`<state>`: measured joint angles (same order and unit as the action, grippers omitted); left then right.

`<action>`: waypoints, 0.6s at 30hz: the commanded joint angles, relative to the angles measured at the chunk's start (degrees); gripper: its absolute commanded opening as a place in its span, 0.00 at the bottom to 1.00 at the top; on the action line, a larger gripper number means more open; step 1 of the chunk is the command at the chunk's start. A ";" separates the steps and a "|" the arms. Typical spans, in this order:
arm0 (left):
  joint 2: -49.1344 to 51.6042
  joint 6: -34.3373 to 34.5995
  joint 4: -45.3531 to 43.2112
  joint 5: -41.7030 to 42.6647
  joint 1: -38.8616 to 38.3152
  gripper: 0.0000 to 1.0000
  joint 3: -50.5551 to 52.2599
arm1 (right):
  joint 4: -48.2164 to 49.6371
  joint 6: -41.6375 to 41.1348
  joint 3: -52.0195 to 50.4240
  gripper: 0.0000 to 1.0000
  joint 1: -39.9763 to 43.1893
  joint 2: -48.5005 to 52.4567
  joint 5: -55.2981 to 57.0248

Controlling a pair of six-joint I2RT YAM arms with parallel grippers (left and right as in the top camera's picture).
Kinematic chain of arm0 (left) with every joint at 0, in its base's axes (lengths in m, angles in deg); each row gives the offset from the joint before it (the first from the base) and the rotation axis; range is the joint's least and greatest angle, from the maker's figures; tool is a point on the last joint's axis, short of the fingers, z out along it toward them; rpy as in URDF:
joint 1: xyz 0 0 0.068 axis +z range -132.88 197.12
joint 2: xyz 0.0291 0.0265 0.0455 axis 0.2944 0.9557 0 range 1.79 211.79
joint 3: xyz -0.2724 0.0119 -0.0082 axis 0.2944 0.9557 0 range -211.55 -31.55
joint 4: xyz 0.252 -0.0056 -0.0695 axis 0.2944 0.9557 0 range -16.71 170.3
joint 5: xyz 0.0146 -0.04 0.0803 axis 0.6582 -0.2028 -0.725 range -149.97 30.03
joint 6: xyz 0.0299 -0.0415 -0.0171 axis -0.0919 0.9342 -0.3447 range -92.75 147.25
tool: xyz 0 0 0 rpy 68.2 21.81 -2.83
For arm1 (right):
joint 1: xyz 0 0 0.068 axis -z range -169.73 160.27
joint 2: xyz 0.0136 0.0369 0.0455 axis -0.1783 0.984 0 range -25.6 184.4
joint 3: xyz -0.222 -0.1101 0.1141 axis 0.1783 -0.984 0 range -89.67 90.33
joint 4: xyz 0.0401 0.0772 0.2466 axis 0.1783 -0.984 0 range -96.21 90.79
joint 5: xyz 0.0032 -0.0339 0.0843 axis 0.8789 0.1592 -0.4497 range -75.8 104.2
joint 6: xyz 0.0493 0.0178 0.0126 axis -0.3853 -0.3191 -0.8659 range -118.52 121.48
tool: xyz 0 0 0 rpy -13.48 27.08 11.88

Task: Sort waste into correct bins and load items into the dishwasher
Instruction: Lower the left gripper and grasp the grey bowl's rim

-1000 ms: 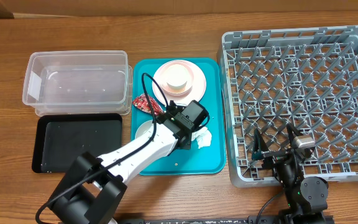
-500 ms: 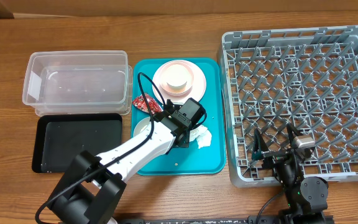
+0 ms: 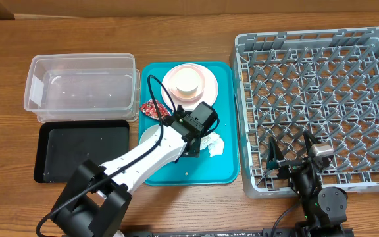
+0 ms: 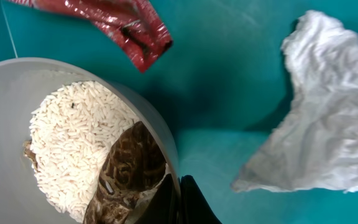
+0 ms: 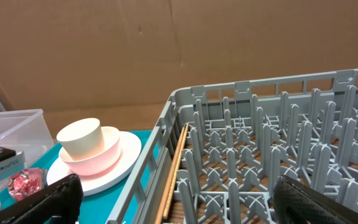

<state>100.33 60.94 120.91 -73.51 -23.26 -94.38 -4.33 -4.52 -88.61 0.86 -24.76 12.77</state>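
- The bowl (image 4: 14,93) sits on the left part of the teal tray (image 4: 229,74). It is upright and holds a heap of white rice grains (image 4: 73,143).
- A brown scrap (image 4: 129,168) lies against the grains on their right side, close under the bowl's rim.
- The left pincer (image 4: 179,202) is pinched narrow on that rim. One dark finger is outside the bowl wall and the other is inside, next to the scrap.
- The crumpled red wrapper (image 4: 123,25) lies on the tray just beyond the bowl's far edge, near the tray's left rim. Whether its tip touches the bowl cannot be told.
- The crumpled white napkin (image 4: 328,118) lies on the tray to the right of the bowl, apart from it.
- At the far end of the tray a small white cup (image 3: 188,82) stands in a pale pink bowl (image 3: 204,84), which rests on a white plate (image 5: 114,171).
- Left of the tray, the clear plastic tub (image 3: 38,85) stands on the far side. The shallow black tray (image 3: 45,158) lies on the near side, and the two sit close together.
- The grey dish rack (image 3: 242,99) stands on the desk (image 3: 176,39), right of the teal tray.
- The right pincer (image 3: 289,157) hangs over the rack's near edge. Its fingers are spread wide and hold nothing.
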 commanded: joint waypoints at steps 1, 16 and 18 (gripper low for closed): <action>-0.85 -4.85 0.59 3.30 0.28 0.04 -1.86 | 0.39 -0.24 -0.61 1.00 0.17 -0.68 0.33; -0.83 -12.37 0.22 16.04 2.86 0.04 -1.86 | 0.42 -0.24 -0.61 1.00 0.15 -0.68 0.33; -0.83 -13.22 -0.22 20.00 3.50 0.04 -1.86 | 0.39 -0.24 -0.61 1.00 0.15 -0.68 0.33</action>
<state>100.31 50.45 121.26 -61.55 -20.61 -95.05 -4.36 -4.52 -88.61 0.86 -24.76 12.75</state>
